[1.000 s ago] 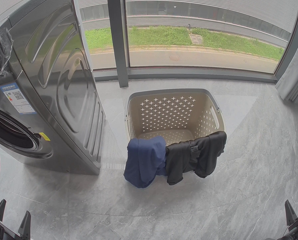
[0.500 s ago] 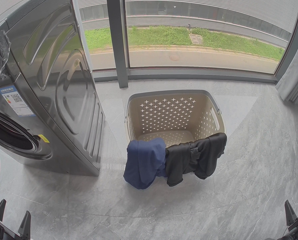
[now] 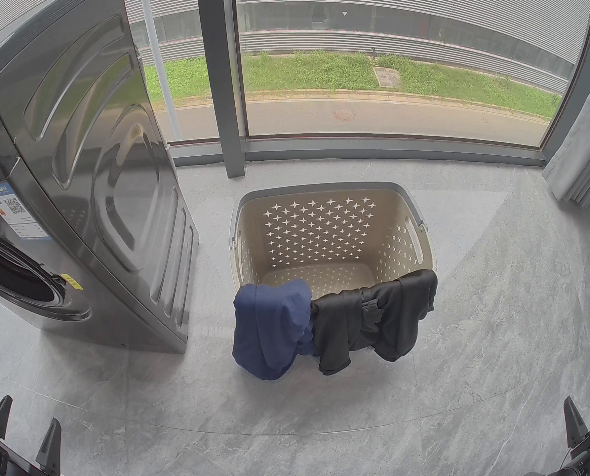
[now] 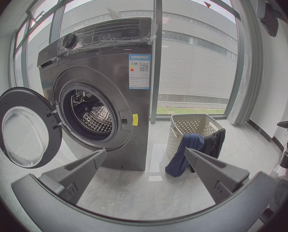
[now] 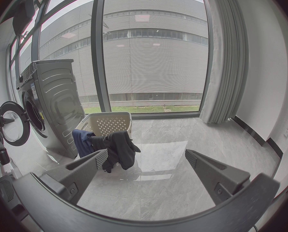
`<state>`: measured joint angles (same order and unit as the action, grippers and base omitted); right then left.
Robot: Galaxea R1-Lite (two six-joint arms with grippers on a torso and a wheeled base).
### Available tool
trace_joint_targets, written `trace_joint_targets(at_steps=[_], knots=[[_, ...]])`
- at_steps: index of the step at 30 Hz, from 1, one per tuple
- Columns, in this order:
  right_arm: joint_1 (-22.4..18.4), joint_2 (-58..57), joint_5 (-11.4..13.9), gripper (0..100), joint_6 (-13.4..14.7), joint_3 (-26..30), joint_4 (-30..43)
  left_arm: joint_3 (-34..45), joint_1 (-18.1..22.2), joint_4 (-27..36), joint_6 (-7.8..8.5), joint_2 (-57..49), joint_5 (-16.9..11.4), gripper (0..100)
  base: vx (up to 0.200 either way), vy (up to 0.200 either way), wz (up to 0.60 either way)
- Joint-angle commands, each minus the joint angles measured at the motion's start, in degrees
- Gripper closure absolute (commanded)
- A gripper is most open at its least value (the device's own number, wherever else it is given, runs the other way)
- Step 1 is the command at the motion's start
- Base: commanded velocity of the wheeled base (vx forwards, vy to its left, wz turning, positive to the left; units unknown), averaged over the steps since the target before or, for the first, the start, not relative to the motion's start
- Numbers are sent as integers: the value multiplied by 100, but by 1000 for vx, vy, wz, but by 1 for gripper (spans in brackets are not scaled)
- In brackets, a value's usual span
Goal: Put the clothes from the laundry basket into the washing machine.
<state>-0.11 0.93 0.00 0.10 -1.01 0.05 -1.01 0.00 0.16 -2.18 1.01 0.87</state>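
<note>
Standing on a pale grey stone floor, a beige laundry basket with star-shaped holes in its walls sits before a tall window. Two pieces of clothing hang over the basket's near rim, the side closest to the robot. A blue garment drapes on the left, its lower end reaching the floor. A black garment drapes just beside it on the right, the two touching where they meet.

To the left of the basket, near it but apart, stands a grey front-loading washing machine. Its round door is swung wide open to the side, and the steel drum shows through the opening. Clear plastic film covers the control panel on top.

The left gripper hangs low in front of the machine, its two dark fingers spread wide with nothing between them. The right gripper hangs low on the other side, facing the basket from well back, its fingers likewise spread apart and grasping nothing. Neither touches the clothes.

A light curtain hangs at the window's right edge.
</note>
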Motion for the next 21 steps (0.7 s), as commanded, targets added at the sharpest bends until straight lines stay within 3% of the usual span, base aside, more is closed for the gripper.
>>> trace_joint_targets(at_steps=[1,5,21], knots=[[2,-40,0,0,-1,101,4,84,0,2,-2,-66,1,0,0,-200,0],[2,-40,0,0,-1,101,-5,84,0,2,-2,-66,1,0,0,-200,0],[-15,-84,114,0,8,5,-146,84,0,-7,-2,-66,1,0,0,0,0]])
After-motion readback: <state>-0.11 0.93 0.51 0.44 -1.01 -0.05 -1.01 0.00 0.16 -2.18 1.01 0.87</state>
